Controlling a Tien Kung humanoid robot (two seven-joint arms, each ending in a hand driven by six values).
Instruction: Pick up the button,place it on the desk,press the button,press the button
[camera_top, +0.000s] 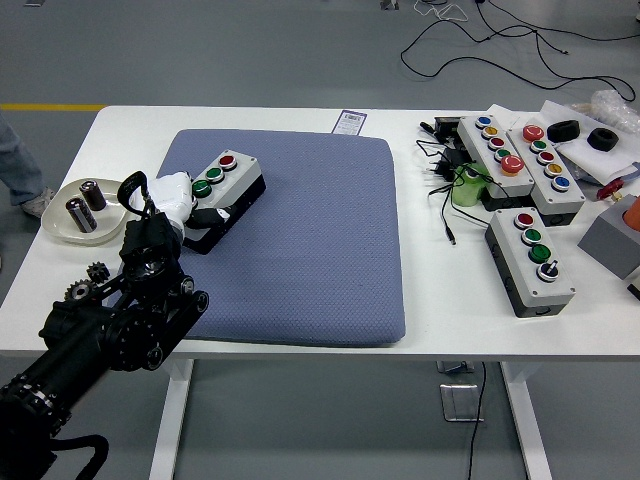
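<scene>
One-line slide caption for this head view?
Left hand grips the grey red-and-green-buttoned control box on the blue cushioned mat.

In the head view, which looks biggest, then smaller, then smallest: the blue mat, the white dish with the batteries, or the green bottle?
Largest to smallest:
1. blue mat, by far
2. white dish
3. green bottle
</scene>
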